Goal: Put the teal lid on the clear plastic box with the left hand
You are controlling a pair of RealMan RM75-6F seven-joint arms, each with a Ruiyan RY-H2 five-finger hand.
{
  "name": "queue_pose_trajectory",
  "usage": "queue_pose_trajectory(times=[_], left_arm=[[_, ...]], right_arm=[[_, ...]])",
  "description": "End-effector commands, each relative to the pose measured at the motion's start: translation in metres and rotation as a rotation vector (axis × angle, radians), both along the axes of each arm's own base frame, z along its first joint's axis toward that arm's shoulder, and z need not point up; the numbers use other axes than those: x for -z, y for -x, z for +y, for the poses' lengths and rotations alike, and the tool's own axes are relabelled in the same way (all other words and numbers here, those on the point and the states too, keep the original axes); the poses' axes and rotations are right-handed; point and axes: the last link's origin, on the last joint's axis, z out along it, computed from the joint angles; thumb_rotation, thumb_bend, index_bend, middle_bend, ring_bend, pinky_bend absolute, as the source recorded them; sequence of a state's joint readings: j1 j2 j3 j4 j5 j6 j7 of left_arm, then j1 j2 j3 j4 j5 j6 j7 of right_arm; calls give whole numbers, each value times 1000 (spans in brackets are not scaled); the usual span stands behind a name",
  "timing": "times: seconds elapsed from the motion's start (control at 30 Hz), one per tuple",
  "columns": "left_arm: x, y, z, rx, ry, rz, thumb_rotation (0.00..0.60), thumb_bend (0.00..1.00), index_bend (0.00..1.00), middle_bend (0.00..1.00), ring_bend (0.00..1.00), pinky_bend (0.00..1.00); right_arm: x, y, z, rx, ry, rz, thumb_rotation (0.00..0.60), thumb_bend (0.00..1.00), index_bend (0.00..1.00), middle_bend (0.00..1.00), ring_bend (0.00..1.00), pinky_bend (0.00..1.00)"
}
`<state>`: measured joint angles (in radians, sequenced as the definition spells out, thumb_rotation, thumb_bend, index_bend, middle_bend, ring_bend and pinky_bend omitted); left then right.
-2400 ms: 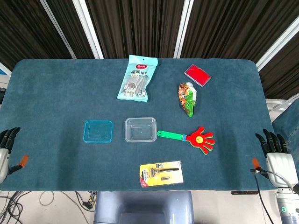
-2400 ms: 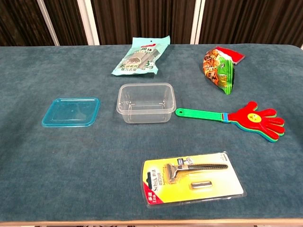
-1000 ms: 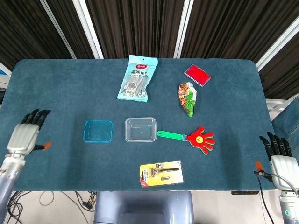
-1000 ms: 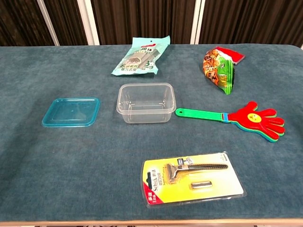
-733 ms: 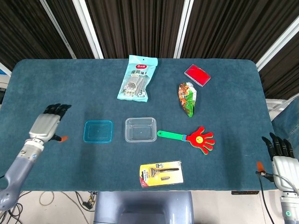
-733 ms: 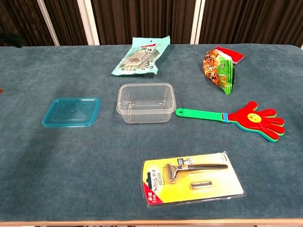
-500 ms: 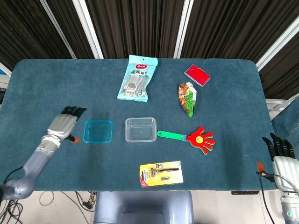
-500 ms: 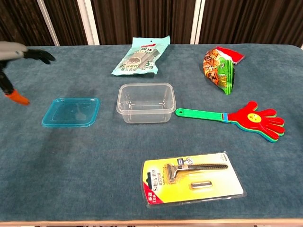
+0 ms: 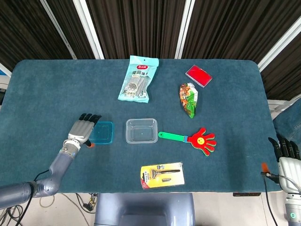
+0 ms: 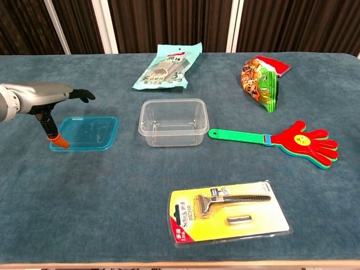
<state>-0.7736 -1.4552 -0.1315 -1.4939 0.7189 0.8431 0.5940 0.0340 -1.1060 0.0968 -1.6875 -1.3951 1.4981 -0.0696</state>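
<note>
The teal lid (image 9: pixel 101 132) (image 10: pixel 88 133) lies flat on the table, just left of the clear plastic box (image 9: pixel 141 130) (image 10: pixel 172 121), which stands upright and holds nothing. My left hand (image 9: pixel 83 128) (image 10: pixel 52 98) hovers over the lid's left edge, palm down with fingers stretched out, and holds nothing; its orange-tipped thumb points down at the lid's near left corner. My right hand (image 9: pixel 287 159) sits off the table's right front corner, fingers straight, holding nothing.
A toy hand clapper (image 9: pixel 193 138) lies right of the box. A packaged razor (image 9: pixel 162 174) lies near the front edge. A pale blue snack bag (image 9: pixel 138 79), a colourful snack bag (image 9: pixel 189 99) and a red pad (image 9: pixel 198 75) lie further back.
My left hand has swept in from the table's left front edge to above the lid's left side. My right hand has drawn back a little toward the front right corner.
</note>
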Motion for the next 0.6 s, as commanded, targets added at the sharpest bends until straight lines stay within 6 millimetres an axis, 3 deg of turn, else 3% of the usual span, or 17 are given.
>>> queue_pose_trajectory(times=[0.03, 0.6], left_arm=[[4, -2, 1, -2, -10, 12, 600, 80, 37, 59, 0, 0], [19, -8, -1, -4, 24, 42, 600, 79, 37, 80, 0, 0]], right_arm=[[0, 0, 0, 1, -1, -2, 600, 407, 119, 29, 27, 0], [0, 1, -2, 13, 4, 0, 600, 407, 119, 29, 27, 0]])
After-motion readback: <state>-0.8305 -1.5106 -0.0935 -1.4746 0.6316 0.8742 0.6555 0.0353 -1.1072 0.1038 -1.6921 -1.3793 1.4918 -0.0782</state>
